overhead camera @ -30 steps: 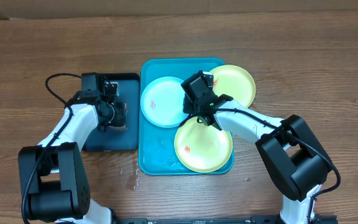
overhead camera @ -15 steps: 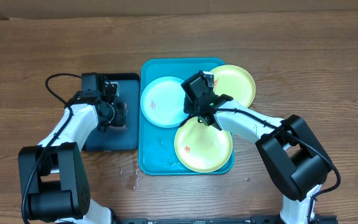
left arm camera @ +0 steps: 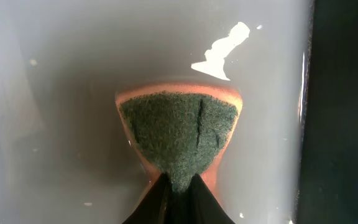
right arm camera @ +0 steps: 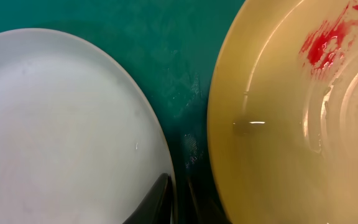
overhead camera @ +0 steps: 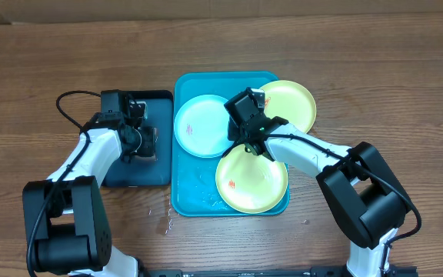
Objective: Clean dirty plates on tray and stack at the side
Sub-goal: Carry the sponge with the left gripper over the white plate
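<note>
The turquoise tray [overhead camera: 181,194] holds a light blue plate [overhead camera: 198,125] at upper left and a yellow-green plate [overhead camera: 252,183] with a red smear at the bottom. A second yellow-green plate [overhead camera: 292,104] overhangs the tray's upper right rim. My right gripper [overhead camera: 237,125] is closing on the light blue plate's right rim [right arm camera: 61,124], one finger [right arm camera: 160,199] on top of it. The neighbouring yellow-green plate [right arm camera: 291,124] shows a red smear. My left gripper [overhead camera: 141,140] hangs over the dark navy tray [overhead camera: 129,173], shut on a green-and-orange sponge [left arm camera: 179,130] against a pale wet surface.
Drops of water [overhead camera: 164,223] lie on the wooden table in front of the turquoise tray. A black cable [overhead camera: 68,100] loops behind the left arm. The right arm [overhead camera: 314,154] crosses above the tray's right edge.
</note>
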{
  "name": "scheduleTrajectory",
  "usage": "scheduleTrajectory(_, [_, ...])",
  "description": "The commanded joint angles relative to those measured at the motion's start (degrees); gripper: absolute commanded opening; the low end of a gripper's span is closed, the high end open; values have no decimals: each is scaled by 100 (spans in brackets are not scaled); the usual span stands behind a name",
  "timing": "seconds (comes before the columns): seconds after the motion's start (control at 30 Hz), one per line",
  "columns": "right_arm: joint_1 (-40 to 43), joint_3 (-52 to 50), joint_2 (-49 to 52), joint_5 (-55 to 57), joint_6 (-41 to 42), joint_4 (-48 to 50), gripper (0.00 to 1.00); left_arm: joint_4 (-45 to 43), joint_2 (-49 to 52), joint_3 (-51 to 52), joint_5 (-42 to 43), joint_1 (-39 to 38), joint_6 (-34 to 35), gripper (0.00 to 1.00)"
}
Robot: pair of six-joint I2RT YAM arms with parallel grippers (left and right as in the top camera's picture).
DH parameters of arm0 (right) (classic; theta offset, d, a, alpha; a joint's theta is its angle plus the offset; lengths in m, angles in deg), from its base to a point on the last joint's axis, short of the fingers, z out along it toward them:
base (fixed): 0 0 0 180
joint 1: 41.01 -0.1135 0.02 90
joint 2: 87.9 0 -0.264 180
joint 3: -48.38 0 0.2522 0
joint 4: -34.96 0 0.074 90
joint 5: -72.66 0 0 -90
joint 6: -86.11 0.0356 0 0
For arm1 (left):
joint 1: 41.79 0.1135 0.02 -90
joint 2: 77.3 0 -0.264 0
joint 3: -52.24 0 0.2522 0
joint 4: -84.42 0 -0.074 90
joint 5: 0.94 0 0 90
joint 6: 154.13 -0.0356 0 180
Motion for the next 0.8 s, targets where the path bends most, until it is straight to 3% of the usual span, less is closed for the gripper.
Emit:
scheduleTrajectory(0.0, [-11,105,-243,83,-24,-22,11,28,44,68,17,-42,-22,12])
scheduleTrajectory(0.4, [-11,105,-254,79,-24,-55,4,22,44,68,13,-39,-22,12])
scheduleTrajectory(0.53, [-11,105,-328,79,-22,-264,4,24,33,37,17,-39,-20,4])
scheduleTrajectory(0.77, [-11,105,-713,76,-22,-782,4,291,-22,-286,20,-39,-24,4])
